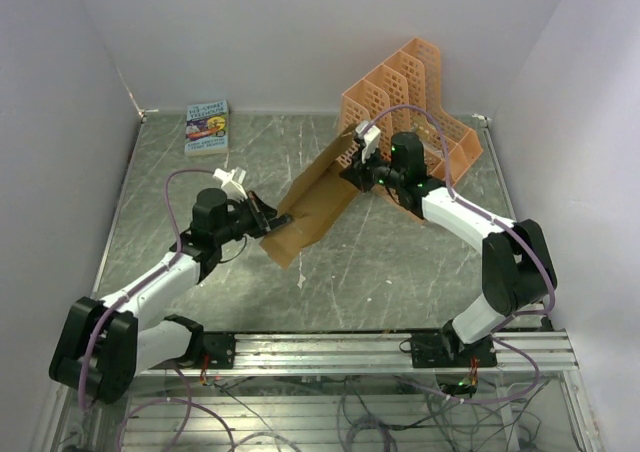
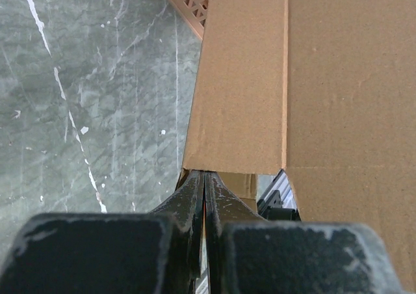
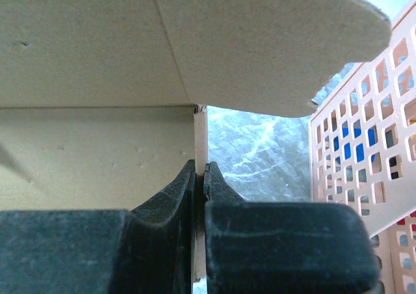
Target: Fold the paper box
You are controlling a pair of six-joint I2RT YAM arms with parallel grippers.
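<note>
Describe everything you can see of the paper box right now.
The paper box is plain tan cardboard, unprinted, a partly folded sheet with crease lines and a rounded flap. It stretches slantwise between the arms. The left gripper is shut on its near edge, the right gripper shut on a panel at its far end, close to the orange rack.

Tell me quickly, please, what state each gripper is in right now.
The left gripper is shut on the paper box.
The right gripper is shut on it too.
</note>
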